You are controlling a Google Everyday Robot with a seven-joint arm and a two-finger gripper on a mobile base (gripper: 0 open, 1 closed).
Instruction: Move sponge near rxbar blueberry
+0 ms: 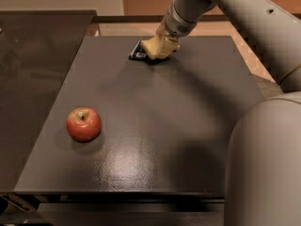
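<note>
The pincer [164, 43] sits low over the table [164, 121], close to the far edge and a little left of that edge's middle. It hangs from the pale grey arm [221, 6], which comes down from the upper right. The sponge [153, 48] is right at the pincer's tip, a pale yellow block that blends with it in colour. The pincer is wide open and still opening; I cannot tell whether it presses against the sponge.

The rxbar blueberry [137, 53] lies flat just beside the sponge on its left. Its dark navy wrapper and a small pale label patch stick out from under the sponge's left edge. The two touch or overlap here, and the rest of the bar is hidden.

Well apart from them, a red apple [83, 124] stands upright near the left edge of the table, nearer the near-left corner than the far one, its stem end up.

A bulky grey part of the robot [265, 168] covers the near-right corner of the table.
</note>
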